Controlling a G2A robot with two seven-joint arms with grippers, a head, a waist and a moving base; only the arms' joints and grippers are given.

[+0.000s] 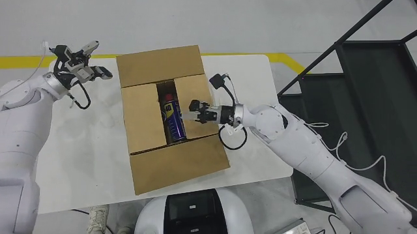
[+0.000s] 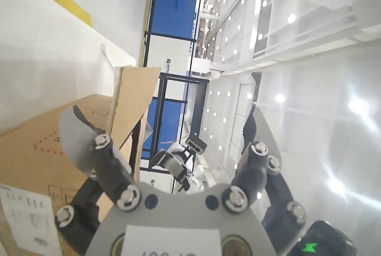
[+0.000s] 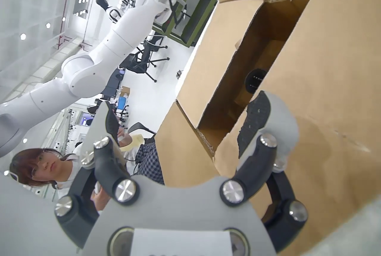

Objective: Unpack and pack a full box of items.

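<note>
Here, starting from the left part of the table, the left gripper hangs near the far left corner of the box, apart from it. In the left wrist view its fingers are spread wide and nothing is between them. The box stands in the middle of the table. Its far flap and its near flap are opened away from the opening, while the two side flaps lie partly over it and leave a narrow gap between them. In this gap the spray can lies on its side inside the box. Its long axis runs along the gap, from the far side to the near side, with the red cap at the far end. Just to the right of the can, the right gripper is over the right side flap, and its jaws are released too, holding nothing. In the right wrist view one finger is beside the edge of this flap; whether it touches the cardboard cannot be told. The right gripper is clearly the nearer one to the can, and the left one is well apart. As a judgement, the can lies to the left of the right jaws and below them, with the flap partly between. The next move therefore probably asks to push this flap outward first and then to take the can across its long axis.
</note>
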